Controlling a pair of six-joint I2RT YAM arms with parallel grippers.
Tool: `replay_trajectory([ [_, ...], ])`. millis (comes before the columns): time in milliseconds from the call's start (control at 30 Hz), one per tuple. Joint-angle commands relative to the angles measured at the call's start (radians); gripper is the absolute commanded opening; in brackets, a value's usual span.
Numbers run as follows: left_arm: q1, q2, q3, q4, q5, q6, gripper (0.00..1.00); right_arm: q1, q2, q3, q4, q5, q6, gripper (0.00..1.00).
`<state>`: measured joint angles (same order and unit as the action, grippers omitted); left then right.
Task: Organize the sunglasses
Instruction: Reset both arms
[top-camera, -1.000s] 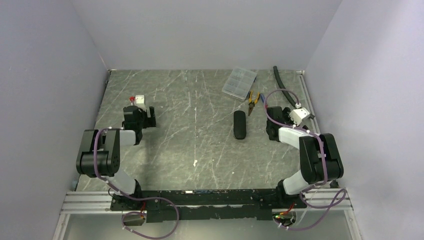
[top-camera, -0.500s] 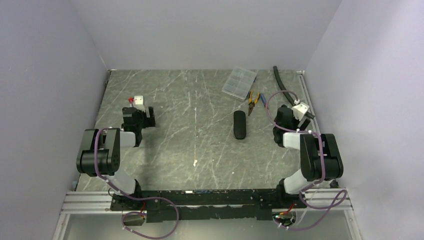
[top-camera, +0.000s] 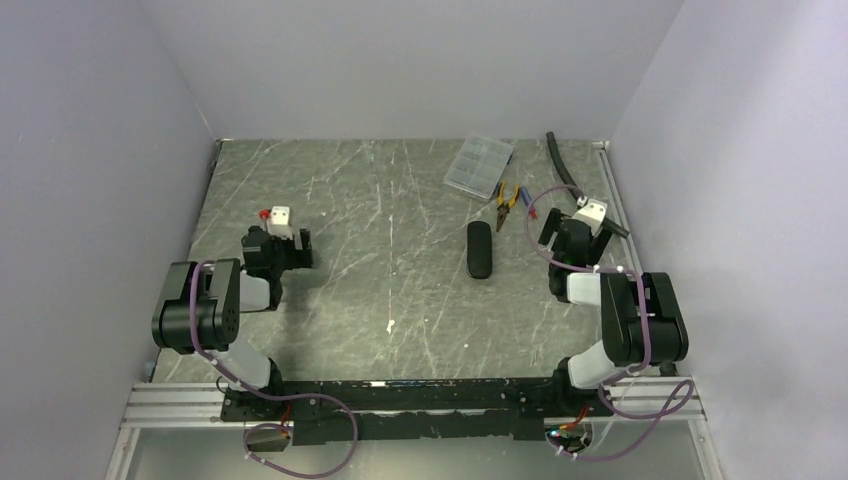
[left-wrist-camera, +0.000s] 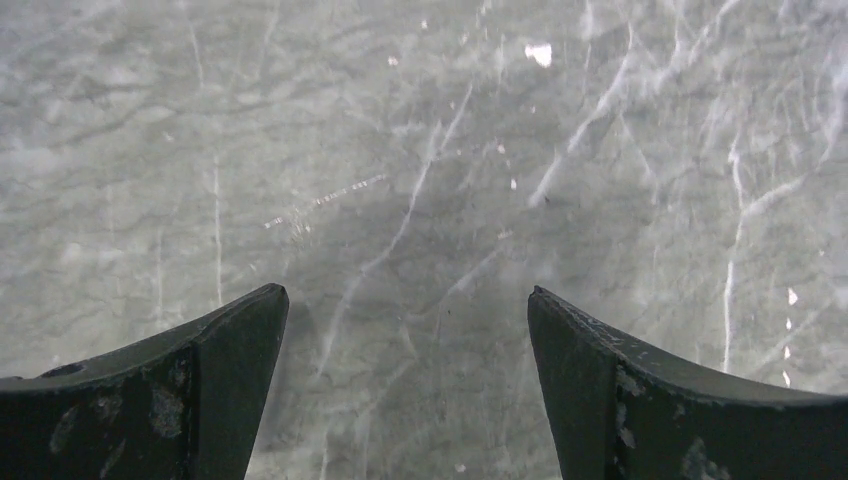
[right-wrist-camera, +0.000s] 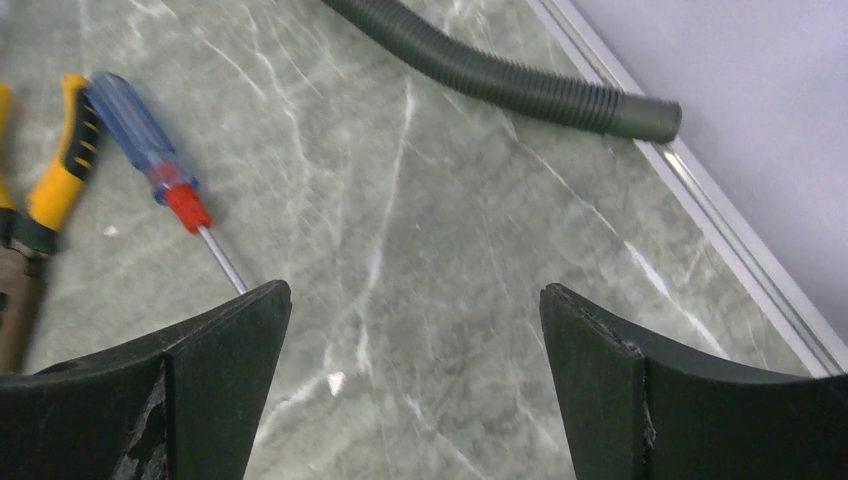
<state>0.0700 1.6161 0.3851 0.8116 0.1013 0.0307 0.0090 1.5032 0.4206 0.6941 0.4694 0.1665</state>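
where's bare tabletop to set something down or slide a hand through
The widest bare stretch of grey marbled tabletop lies between the left gripper and the black oblong case, running front to back. Crowded: the far right corner, with the clear plastic compartment box, yellow-handled pliers, blue-handled screwdriver, dark ribbed hose and right gripper.

No text, label, brand, number or sign can be read in any view. The blue-handled screwdriver (right-wrist-camera: 135, 130), the yellow-gripped pliers (right-wrist-camera: 55, 175), the clear compartment box (top-camera: 479, 166) and the dark oblong case (top-camera: 480, 249) show no legible marking at this size.
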Motion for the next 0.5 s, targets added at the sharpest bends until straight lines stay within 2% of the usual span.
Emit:
replay_trajectory([
  [0,0.018,0.001,0.006,0.133,0.063,0.011,0.95,0.013,-0.012,0.023,0.081,-0.026,-0.034,1.0],
  [100,0.019,-0.001,0.002,0.133,0.069,0.009,0.95,0.015,-0.03,-0.003,0.099,-0.004,-0.035,0.99],
  [200,0.022,0.007,-0.015,0.182,0.084,0.013,0.95,0.026,-0.07,-0.12,0.296,0.014,-0.042,1.0],
  [233,0.022,0.007,-0.019,0.184,0.086,0.012,0.95,0.026,-0.082,-0.136,0.305,0.012,-0.04,1.0],
  [333,0.025,0.005,-0.015,0.174,0.091,0.012,0.95,0.025,-0.073,-0.117,0.281,0.01,-0.041,1.0],
  [467,0.031,0.008,-0.009,0.164,0.102,0.01,0.95,-0.003,-0.033,-0.035,0.157,-0.064,-0.025,1.0],
])
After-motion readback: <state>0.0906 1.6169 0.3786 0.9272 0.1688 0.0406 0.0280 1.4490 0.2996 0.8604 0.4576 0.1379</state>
